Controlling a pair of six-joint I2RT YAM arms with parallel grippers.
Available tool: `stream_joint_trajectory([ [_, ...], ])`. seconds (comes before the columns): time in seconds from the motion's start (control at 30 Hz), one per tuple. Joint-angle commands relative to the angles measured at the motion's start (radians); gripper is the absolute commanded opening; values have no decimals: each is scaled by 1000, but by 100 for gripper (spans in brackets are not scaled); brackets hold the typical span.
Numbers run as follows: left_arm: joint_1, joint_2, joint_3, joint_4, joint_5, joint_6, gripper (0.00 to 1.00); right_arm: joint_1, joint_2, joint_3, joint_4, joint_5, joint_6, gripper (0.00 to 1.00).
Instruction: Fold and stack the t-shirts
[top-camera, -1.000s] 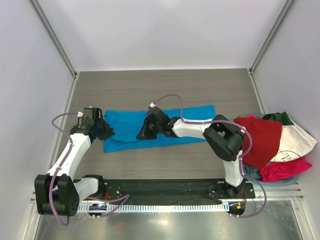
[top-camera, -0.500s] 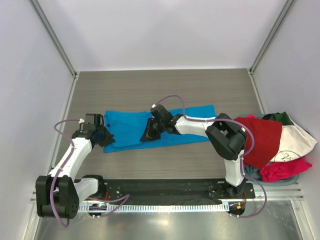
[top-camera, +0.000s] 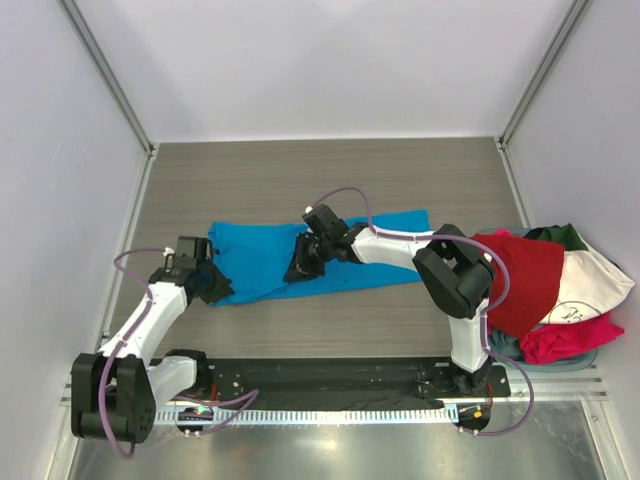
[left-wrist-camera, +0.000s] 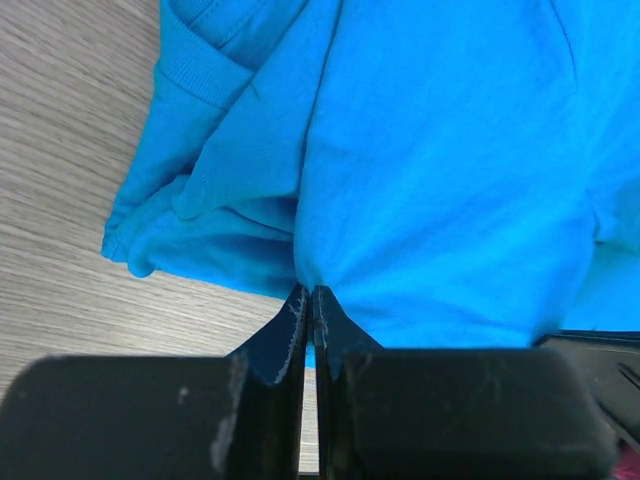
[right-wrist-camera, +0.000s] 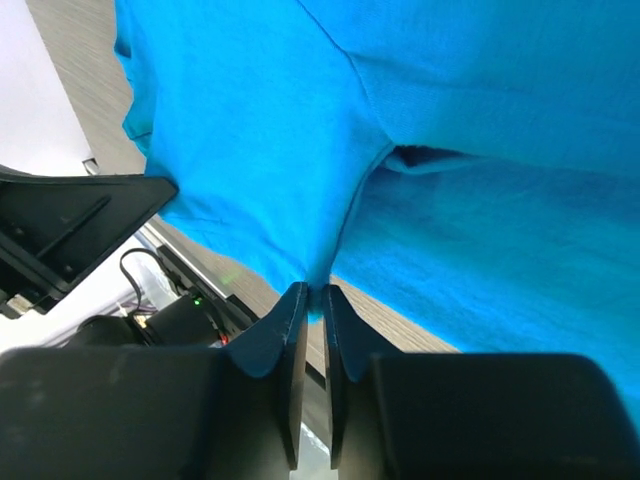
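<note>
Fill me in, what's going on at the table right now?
Both arms are working the blue t-shirt, which lies stretched across the table. The left gripper is shut on cloth at its left near corner. The right gripper is shut on its near edge around the middle. The heap of other shirts sits unfolded at the table's right edge; nothing is stacked yet.

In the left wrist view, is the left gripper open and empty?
No, the left gripper is shut, pinching an edge of the blue t-shirt.
</note>
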Motion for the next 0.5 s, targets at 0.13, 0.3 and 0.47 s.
stream_joint_trajectory([
  [0.13,-10,-217,-46,-10,-99,-48,55,-7,-37,0,-37,36,-71,38],
  [0.3,-10,-369,-46,-36,-134,-75,80,-15,-135,-18,-118,182,-149,46],
  [0.47,-10,-356,-17,-59,-84,-77,76,-13,-261,-33,-234,407,-267,40],
])
